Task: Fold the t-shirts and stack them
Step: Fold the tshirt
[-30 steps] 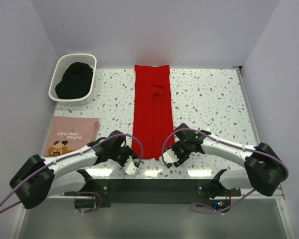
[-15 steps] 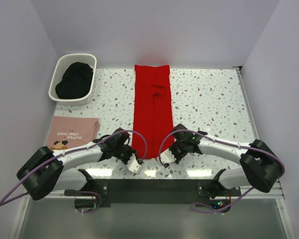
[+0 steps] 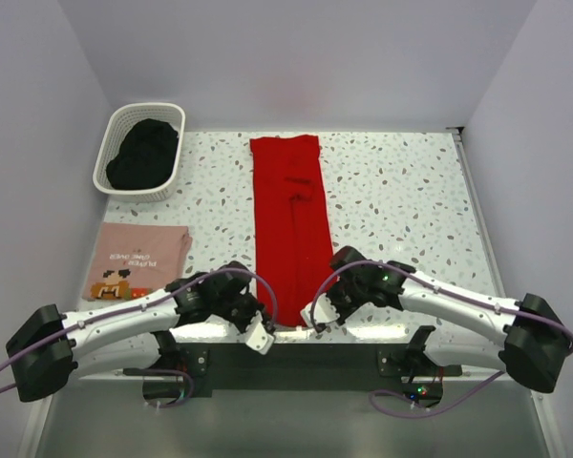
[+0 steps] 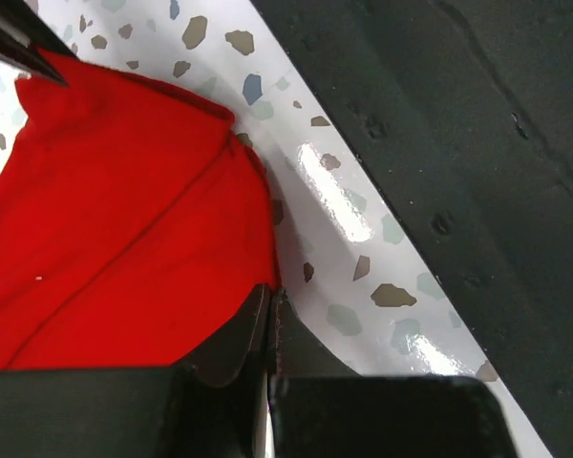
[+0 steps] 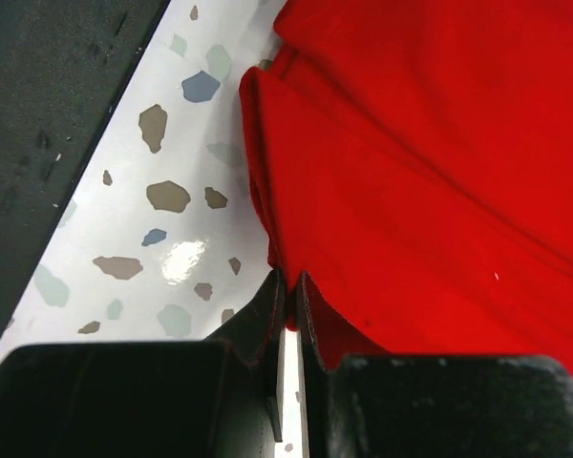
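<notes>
Left wrist view shows the left fingers [image 4: 251,336] pressed together with almost no gap, pinching the near left corner of the red t-shirt [image 4: 124,210] where its hem meets the speckled tabletop [image 4: 344,200]. The right wrist view shows the same on the other side: the right fingers [image 5: 265,313] are closed to a thin slit on the near right corner, with a small fold of cloth bunched just beyond the tips. From above, both arms reach inward at the near edge of the tabletop. The red t-shirt lies as a long narrow strip, already folded lengthwise, running from the fingers to the far edge and skewed slightly leftward at its far end. The garment is judged light, limp and without stiffness. It will sag between the two holds, drag on the surface, and its layers may slide apart unless each pinch takes every layer. The hem corners are the correct holding points, kept level and apart so the edge stays taut. Left of the strip and well apart from it, the pink t-shirt [image 3: 138,258] lies folded flat, print upward. Farther back, a white basket [image 3: 134,192] holds a dark cloth [image 3: 143,153].
</notes>
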### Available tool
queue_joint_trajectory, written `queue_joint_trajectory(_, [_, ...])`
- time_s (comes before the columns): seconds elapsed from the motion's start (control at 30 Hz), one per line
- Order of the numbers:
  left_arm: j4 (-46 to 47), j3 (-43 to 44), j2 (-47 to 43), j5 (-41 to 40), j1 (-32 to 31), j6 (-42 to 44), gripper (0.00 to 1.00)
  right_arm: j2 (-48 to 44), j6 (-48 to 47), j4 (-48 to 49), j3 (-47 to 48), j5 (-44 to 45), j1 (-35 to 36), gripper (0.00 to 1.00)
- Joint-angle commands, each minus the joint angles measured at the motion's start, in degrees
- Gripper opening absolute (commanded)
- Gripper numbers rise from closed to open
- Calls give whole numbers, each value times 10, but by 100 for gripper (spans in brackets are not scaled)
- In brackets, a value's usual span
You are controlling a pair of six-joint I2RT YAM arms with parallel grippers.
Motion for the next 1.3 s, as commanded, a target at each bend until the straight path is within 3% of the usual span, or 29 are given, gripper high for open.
queue_joint_trajectory(0.0, [-24,34,-8,3,6,-55,0,-20,56,-31,19,-8,-4,0])
queue_joint_trajectory(0.17, [-40,73,8,38,110,-15,0,2,30,-37,60,-40,-90,0])
queue_joint_trajectory(0.53, [9,218,184,89,271,45,0,164,-34,11,228,-64,-217,0])
queue_joint_trajectory(0.83, [58,333,333,99,337,100,0,329,-65,41,364,-88,-283,0])
queue_joint_trajectory(1.27, [90,488,513,98,375,117,0,488,-74,82,511,-90,-324,0])
